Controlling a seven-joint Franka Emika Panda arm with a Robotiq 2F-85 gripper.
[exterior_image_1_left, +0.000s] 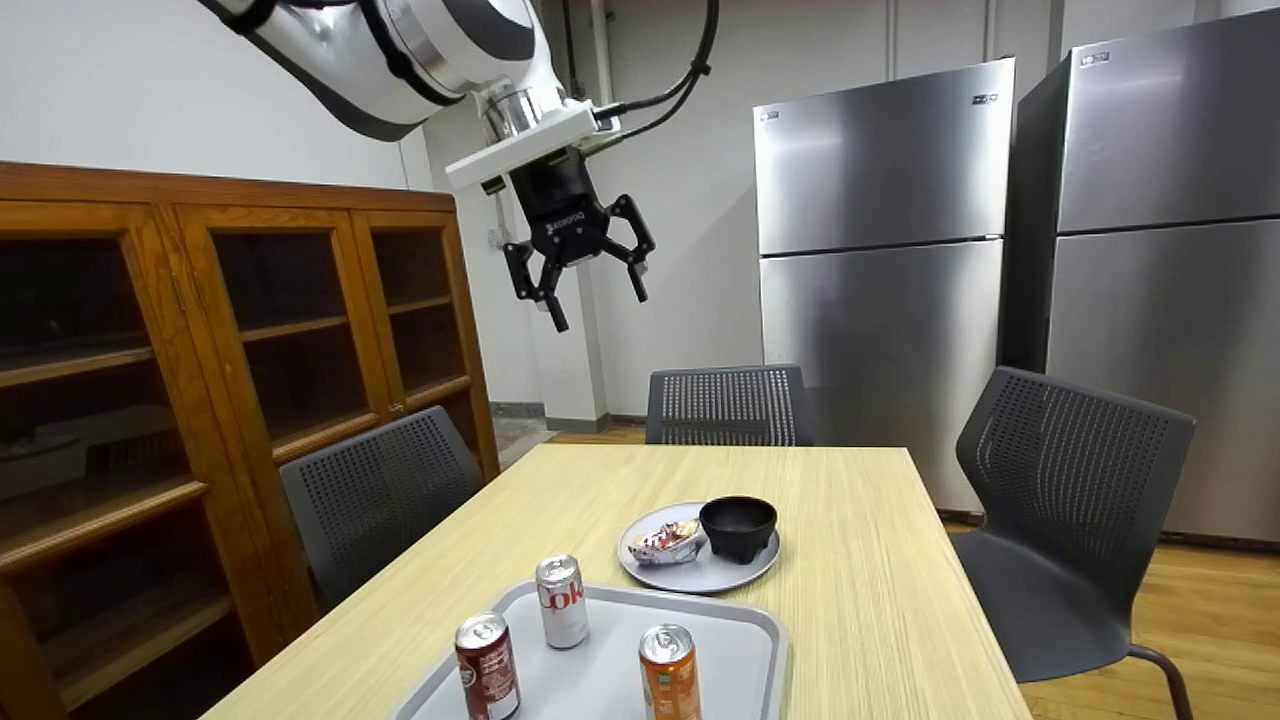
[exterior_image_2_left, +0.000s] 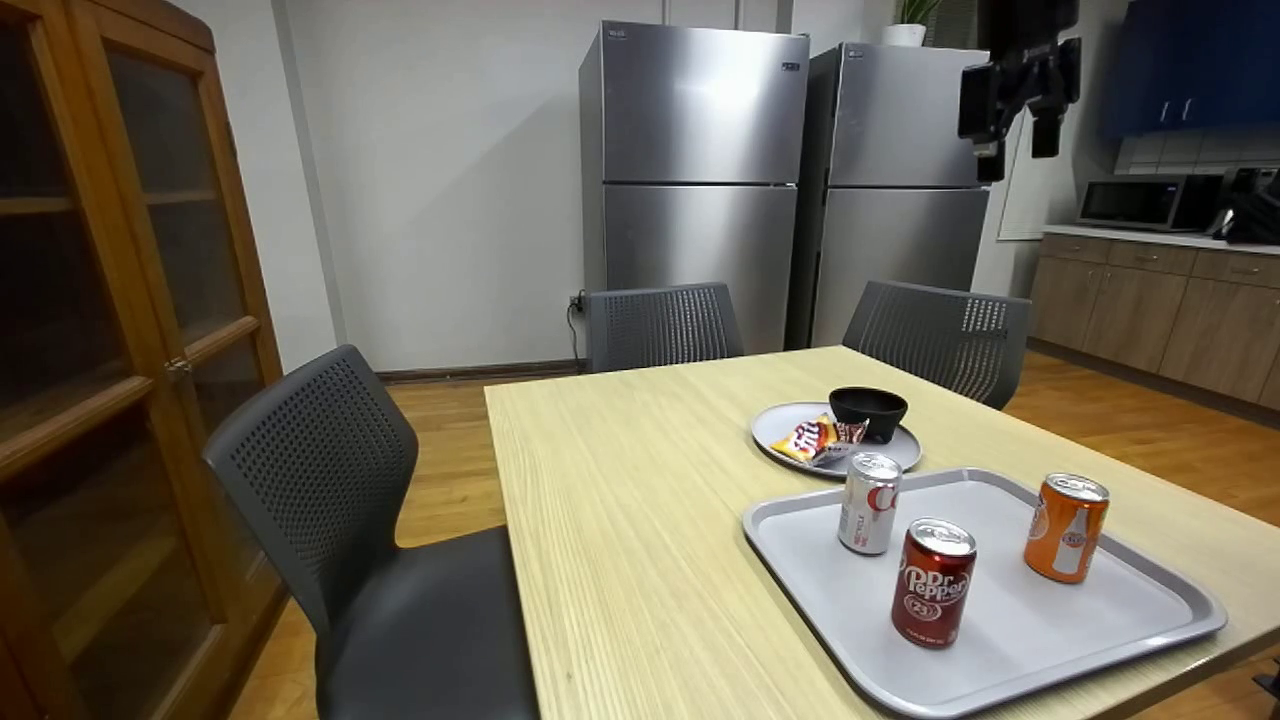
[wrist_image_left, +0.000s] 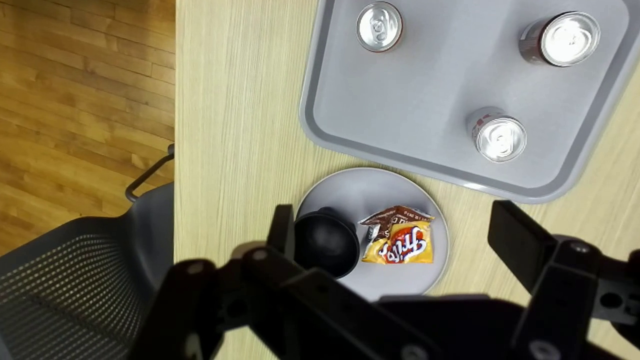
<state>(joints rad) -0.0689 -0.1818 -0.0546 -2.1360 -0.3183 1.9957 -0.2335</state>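
I have the gripper (exterior_image_1_left: 601, 305) hanging high above the table (exterior_image_1_left: 830, 490), its two fingers spread wide apart, the plate (wrist_image_left: 370, 192) showing between them in my wrist view. The plate lies just beside one edge of the tray (wrist_image_left: 400, 100). On the plate I see a black bowl (wrist_image_left: 327, 245) at the rim toward the table edge where a chair (wrist_image_left: 75, 265) stands, and a snack bag (wrist_image_left: 400, 245) beside the bowl. The tray carries a silver Coke can (exterior_image_2_left: 868, 505) near its plate-side edge, plus a Dr Pepper can (exterior_image_2_left: 935, 585) and an orange can (exterior_image_2_left: 1067, 530).
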